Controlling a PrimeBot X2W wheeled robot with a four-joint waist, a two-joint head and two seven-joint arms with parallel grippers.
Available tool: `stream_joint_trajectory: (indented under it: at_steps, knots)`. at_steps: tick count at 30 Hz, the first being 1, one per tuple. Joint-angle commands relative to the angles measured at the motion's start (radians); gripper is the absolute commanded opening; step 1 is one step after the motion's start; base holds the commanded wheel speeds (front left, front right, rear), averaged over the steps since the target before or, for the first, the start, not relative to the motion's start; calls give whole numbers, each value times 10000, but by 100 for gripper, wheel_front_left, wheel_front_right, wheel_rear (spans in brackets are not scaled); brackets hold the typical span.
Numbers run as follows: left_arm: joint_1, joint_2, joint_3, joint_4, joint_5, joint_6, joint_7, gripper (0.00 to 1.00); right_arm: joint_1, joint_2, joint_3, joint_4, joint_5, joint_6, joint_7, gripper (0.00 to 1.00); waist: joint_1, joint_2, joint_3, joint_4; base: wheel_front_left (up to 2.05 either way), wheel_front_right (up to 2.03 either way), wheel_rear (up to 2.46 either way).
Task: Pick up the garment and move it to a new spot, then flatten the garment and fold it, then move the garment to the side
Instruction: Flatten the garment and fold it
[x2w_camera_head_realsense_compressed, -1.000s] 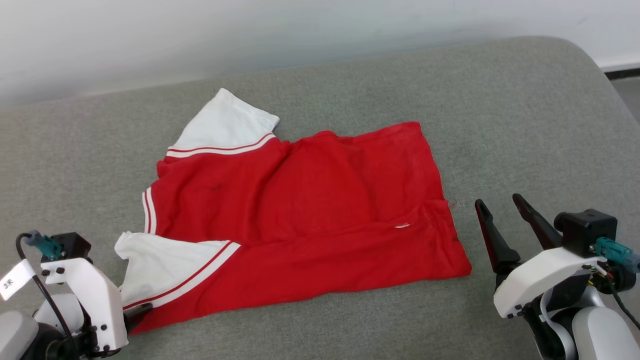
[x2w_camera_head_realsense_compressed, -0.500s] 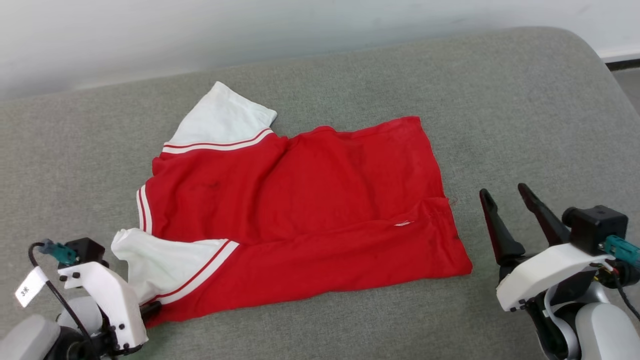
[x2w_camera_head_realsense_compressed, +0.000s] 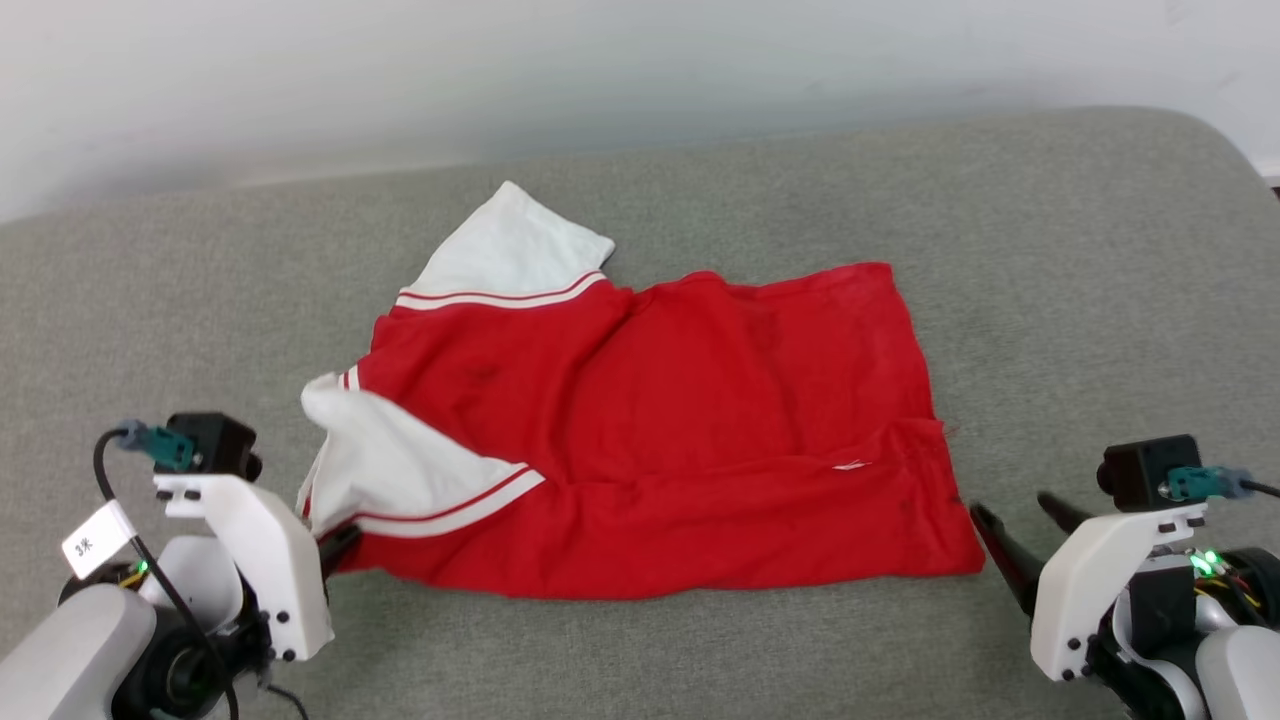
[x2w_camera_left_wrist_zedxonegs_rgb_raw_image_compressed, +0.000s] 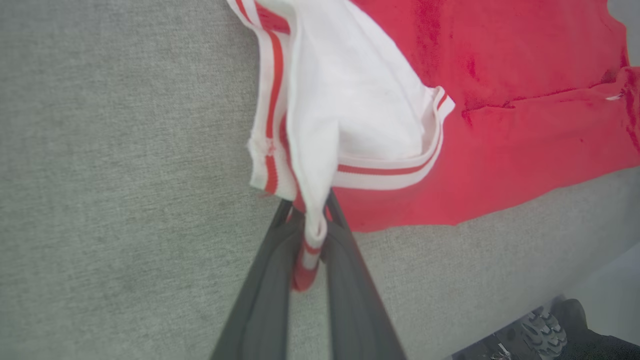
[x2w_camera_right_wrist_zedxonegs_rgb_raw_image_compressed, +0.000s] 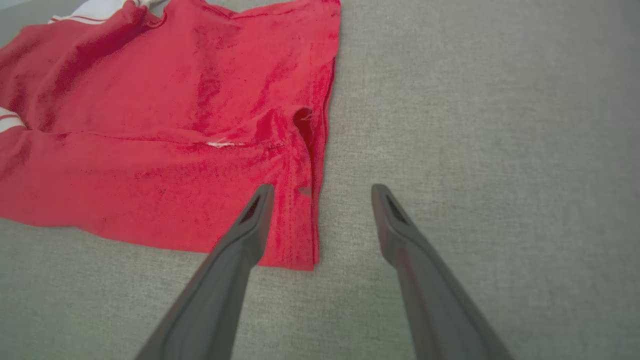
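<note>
Left wrist view: left fingers (x2w_camera_left_wrist_zedxonegs_rgb_raw_image_compressed: 262, 285) pinch garment's (x2w_camera_left_wrist_zedxonegs_rgb_raw_image_compressed: 500, 75) sleeve edge.

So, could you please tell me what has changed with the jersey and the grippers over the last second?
The left gripper, jaws shut on the hem of the near white sleeve, has lifted that sleeve and drawn it inward over the red body of the garment; before, it lay flat. The right gripper stays open beside the near right corner. The rest lies as before; the overall shift is the camera's.
</note>
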Motion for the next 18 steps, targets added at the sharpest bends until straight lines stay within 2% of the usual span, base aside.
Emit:
stream_joint_trajectory:
  at_steps: [1,6,17,18]
  knots:
    - [-172,32,12,-123,108,53,-67,0,-32,-133,53,95,124,-8,344,100,0,0,181,149,0,0,0]
    - [-508,29,-14,-771,416,153,-152,0,-591,-538,392,351,719,-6,2049,100,0,0,690,418,0,0,0]
    - [-654,-199,-60,-937,535,137,-368,0,-1173,-444,1549,1583,1278,0,3614,100,0,0,1313,741,0,0,0]
    - [-648,-208,-58,-910,527,119,-399,0,-1171,-408,1650,1662,1388,11,3694,48,0,0,1328,752,0,0,0]
